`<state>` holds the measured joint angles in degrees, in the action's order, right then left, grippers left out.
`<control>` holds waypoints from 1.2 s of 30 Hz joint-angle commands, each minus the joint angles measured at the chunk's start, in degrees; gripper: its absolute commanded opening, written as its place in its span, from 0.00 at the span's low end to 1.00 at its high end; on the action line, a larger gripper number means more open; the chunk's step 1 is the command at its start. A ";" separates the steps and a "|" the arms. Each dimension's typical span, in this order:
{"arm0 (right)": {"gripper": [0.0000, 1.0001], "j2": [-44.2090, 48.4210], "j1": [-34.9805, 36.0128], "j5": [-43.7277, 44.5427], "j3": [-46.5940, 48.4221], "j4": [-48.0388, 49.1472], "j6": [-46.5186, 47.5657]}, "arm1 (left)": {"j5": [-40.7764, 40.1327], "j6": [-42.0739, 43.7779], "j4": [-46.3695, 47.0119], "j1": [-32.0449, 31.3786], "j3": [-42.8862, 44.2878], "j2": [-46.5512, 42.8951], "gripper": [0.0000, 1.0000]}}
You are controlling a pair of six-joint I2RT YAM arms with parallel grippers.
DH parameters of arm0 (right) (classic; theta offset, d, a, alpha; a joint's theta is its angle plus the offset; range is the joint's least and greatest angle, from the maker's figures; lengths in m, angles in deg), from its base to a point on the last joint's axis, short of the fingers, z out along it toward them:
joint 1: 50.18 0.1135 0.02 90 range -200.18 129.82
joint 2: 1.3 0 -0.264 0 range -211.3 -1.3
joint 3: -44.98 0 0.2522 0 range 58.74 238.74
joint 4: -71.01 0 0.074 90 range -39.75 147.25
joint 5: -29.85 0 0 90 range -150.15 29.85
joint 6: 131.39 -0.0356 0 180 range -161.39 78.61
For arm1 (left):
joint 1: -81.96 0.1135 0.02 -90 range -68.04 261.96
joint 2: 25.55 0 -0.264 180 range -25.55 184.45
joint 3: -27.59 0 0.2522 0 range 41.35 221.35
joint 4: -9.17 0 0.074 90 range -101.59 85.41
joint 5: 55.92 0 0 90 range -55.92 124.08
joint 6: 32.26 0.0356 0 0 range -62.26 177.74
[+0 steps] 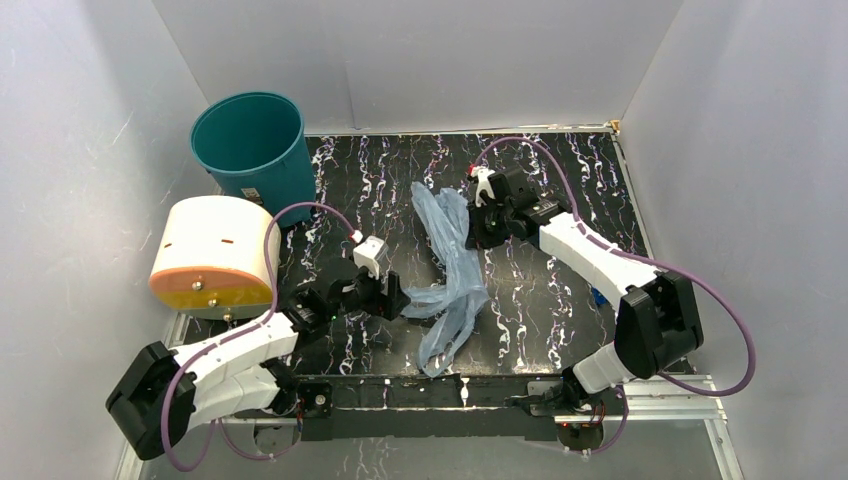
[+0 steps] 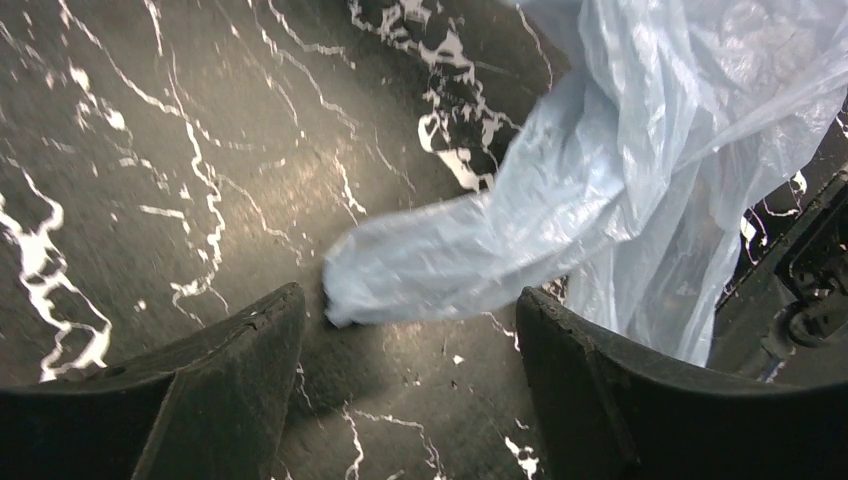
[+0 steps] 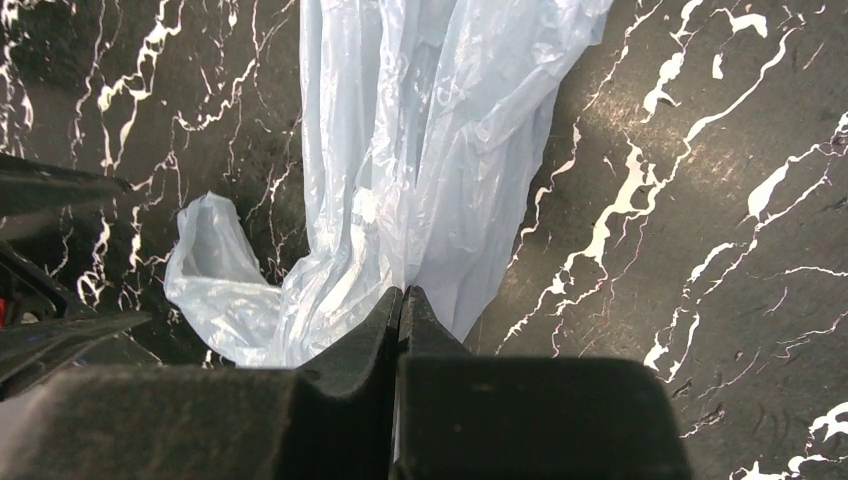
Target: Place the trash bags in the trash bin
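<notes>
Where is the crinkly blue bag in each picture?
Top external: the light-blue trash bag lies mid-table, between the left gripper and the right gripper.
Left wrist: the bag fills the upper right, with one lobe reaching down between the open jaws.
Right wrist: the bag runs from top centre down into the shut jaws.
Shared landmark: the black tabletop with white streaks.

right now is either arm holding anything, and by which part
The right gripper is shut on the trash bag, pinching a fold at the edge of its far half. The left gripper is open around a loose end, gripping nothing.
</notes>
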<state>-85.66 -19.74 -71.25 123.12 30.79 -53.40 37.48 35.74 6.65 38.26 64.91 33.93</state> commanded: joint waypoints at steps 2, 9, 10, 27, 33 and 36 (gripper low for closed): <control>0.08 -0.83 -0.16 -1.22 2.77 -3.35 3.48 | 2.05 9.17 7.80 -0.24 0.31 1.11 0.76; 0.10 -0.96 -0.14 -1.63 2.80 -2.30 1.63 | 8.62 12.94 12.82 -0.41 0.46 8.08 0.75; 0.10 -1.04 -0.14 -1.89 2.59 -2.10 1.34 | 9.41 13.52 13.77 -0.42 -0.04 7.90 0.75; 0.11 1.22 -0.12 2.38 0.62 1.97 -9.94 | 12.45 2.68 8.16 -0.42 2.25 16.27 0.30; 0.10 5.63 -0.11 7.27 -4.30 7.69 -17.04 | 23.32 -19.49 22.42 -0.57 -5.73 15.85 0.21; 0.10 6.32 -0.05 7.66 -5.17 9.06 -18.45 | 24.07 -26.35 23.98 -1.21 -8.68 15.59 0.27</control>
<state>-81.83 -19.74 -66.13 118.88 34.11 -67.46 56.58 23.30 25.28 37.93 59.64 50.74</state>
